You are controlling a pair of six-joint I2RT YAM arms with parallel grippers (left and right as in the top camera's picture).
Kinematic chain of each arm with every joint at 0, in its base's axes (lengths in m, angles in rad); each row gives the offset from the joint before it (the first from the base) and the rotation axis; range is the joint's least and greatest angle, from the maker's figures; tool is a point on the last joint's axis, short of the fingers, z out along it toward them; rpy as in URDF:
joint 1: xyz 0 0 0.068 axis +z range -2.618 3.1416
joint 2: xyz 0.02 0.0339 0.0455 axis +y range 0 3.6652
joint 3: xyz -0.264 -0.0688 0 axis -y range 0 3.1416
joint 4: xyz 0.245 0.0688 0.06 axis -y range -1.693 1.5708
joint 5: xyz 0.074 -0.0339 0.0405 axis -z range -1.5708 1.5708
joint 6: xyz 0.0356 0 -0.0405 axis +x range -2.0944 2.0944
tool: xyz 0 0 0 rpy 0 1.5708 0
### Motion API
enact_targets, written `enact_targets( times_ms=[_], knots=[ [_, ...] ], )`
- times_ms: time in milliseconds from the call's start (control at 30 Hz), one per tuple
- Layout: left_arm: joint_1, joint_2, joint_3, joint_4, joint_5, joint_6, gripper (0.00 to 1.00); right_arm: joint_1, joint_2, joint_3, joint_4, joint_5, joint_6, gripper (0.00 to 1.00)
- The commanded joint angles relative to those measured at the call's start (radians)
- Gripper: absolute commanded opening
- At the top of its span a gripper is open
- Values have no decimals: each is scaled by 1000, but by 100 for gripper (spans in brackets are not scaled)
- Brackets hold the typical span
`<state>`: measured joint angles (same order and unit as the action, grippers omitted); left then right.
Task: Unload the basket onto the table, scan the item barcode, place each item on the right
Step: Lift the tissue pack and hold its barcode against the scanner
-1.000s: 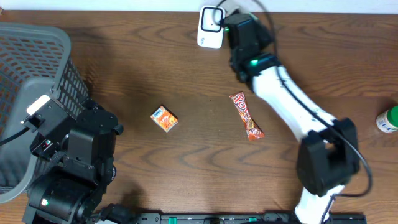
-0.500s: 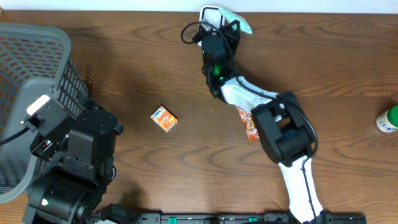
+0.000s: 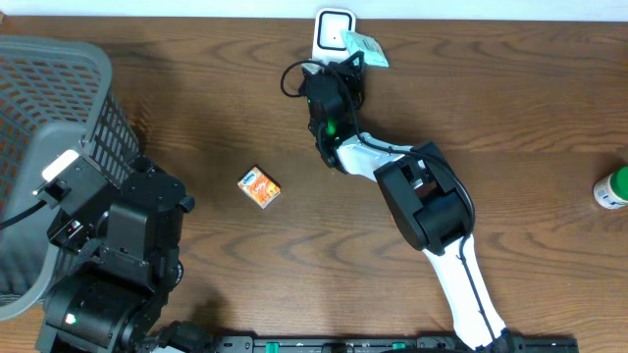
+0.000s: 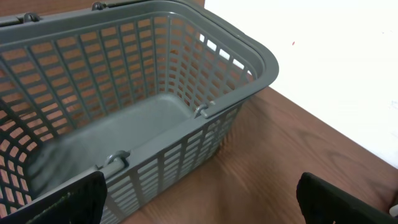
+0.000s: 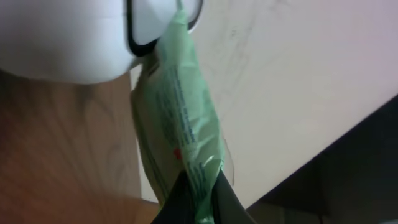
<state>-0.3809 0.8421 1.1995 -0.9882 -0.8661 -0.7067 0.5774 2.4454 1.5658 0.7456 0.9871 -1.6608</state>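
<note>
Item: pale green, thin crinkled plastic packet (image 5: 180, 118). It is held off the brown wooden worktop (image 3: 510, 108) at the 12 o'clock edge, just beside the white rounded barcode scanner (image 3: 332, 31), at about the scanner's 4 o'clock in the overhead view. In the right wrist view its far end lies across the scanner's dark-rimmed window; whether they touch cannot be told. Hold: right arm's fingers (image 5: 174, 208) are closed on the packet's near end, pinching the film. Handling, judged: light, limp and probably slick, held by one end only, so it may twist or slide. A firm pinch on a sealed edge, clear of the printed code, would suit best. Barcode: not legible in any view. Left arm's fingers (image 4: 62, 202): spread wide, empty, facing the grey plastic mesh basket (image 4: 143, 74) at 9 o'clock. Also present: small orange carton (image 3: 260, 186), lying left of centre.
</note>
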Motion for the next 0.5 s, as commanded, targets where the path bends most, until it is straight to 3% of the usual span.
enact_targets(
  times_ms=[0, 233, 467],
  knots=[
    [5, 0, 15, -3, -9, -5, 98, 8, 14, 57, 26, -33, -76, 1],
    [5, 0, 15, -3, -9, -5, 98, 12, 14, 97, 18, -76, -76, 1],
    [5, 0, 15, -3, -9, -5, 98, 17, 14, 97, -172, -58, 0, 1]
  ],
)
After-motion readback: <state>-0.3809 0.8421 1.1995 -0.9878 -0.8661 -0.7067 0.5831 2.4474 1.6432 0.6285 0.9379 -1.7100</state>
